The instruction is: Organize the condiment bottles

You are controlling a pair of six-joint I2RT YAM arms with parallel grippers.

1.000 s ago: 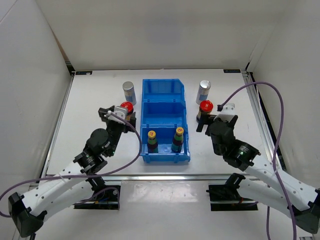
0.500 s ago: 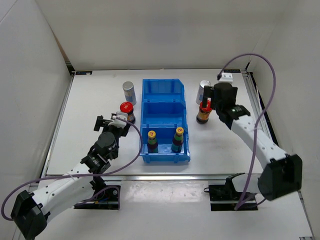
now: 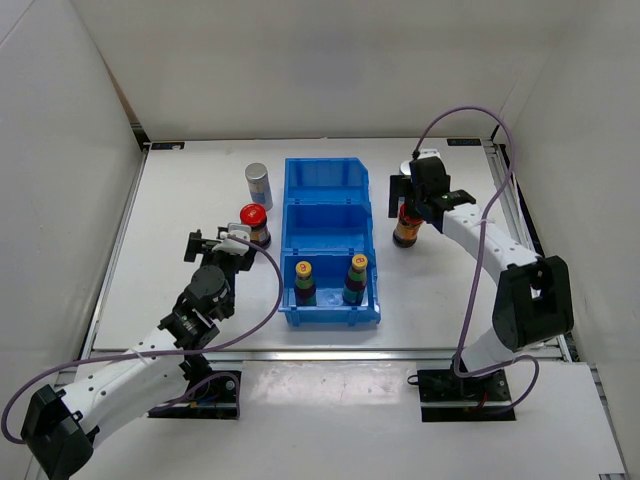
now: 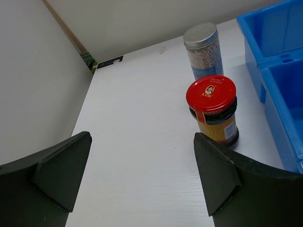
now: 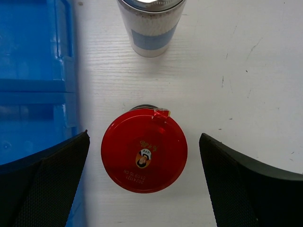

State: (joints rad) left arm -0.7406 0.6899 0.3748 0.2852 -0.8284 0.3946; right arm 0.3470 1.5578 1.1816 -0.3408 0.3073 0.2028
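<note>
The red-capped jar (image 5: 144,150) stood on the table (image 5: 246,71) just right of the blue bin (image 5: 28,47), directly beneath the right gripper (image 5: 144,137), jaws wide and empty (the left gripper (image 4: 142,137) gaped too). Pickup seemed in hand: descend, close, lift.

2 yellow-cap btls (image 3: 304,283) upright in bin (image 3: 330,318), 4 other containers outside

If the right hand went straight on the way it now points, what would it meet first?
The right hand points slantwise down at the red-capped bottle, whose cap sits centred between its open fingers, so it would likely meet that cap first. How far above the cap it hovers is unclear.
</note>
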